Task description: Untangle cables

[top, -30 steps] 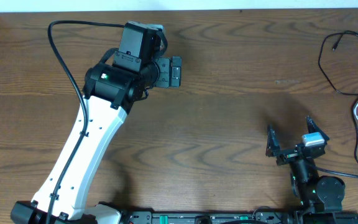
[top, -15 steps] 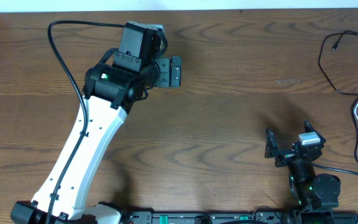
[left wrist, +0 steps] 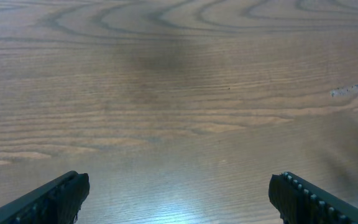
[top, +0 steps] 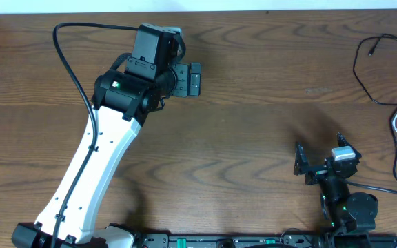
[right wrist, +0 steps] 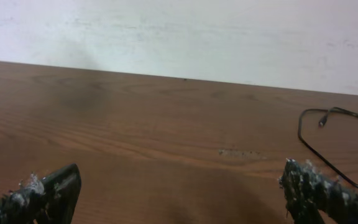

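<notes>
Left fingers [left wrist: 61,196]: I see them spread wide.
Right fingers [right wrist: 319,186]: spread too.
Black cable [top: 356,72]: thin slack loop, beyond Right fingers, rightward.
White cable [top: 395,124]: thin curl, right of them.
Bench [top: 253,117]: brown wood grain.

Satin wood-grain table [top: 253,138], glossy white plastic arm shell [top: 95,165], matt black cable [top: 355,69]

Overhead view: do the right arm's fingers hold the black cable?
No, the black cable lies on the table, well apart from the open fingers.
</notes>
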Motion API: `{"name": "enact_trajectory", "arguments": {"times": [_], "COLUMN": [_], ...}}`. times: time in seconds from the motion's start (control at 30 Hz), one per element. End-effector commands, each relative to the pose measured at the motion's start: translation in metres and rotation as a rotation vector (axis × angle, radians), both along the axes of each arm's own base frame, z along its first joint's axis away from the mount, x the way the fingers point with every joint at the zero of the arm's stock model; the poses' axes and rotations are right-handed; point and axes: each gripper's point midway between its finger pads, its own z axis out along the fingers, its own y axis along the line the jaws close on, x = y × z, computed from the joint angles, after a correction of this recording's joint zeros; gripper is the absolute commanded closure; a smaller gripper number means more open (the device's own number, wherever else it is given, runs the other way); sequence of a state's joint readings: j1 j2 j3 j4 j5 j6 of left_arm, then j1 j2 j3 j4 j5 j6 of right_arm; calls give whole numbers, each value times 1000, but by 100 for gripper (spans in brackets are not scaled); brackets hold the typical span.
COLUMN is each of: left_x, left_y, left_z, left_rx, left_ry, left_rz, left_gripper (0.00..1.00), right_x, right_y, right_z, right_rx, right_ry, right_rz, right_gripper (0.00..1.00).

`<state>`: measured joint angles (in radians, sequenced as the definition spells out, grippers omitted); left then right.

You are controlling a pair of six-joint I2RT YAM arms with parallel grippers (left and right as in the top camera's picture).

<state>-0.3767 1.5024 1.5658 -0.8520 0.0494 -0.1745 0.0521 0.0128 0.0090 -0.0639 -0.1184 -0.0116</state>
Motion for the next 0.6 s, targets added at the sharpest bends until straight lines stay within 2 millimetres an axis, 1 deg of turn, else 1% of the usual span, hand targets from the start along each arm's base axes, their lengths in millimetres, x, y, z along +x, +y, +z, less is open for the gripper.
{"name": "enact_trajectory", "arguments": {"times": [0.0, 0.37, 0.5, 0.57], "left_x": [0, -1, -4, -7], "left_y": [2, 3, 14, 19], "left_z": [2, 0, 14, 26], "left_rx": [17, 23, 41, 26], "left_ry": [-11, -6, -55, -99], "left_rz": [-10, -7, 26, 38], "left_gripper": [2, 2, 2, 2], "right_x": [0, 0, 0, 0], "right_y": [0, 1, 1, 1], "right_z": [-1, -1, -1, -1], "right_rx": [-5, -5, -5, -5], "right_ry": [-1, -1, -1, -1], "right_rz": [0, 0, 0, 0], "right_gripper": [1, 1, 1, 1]}}
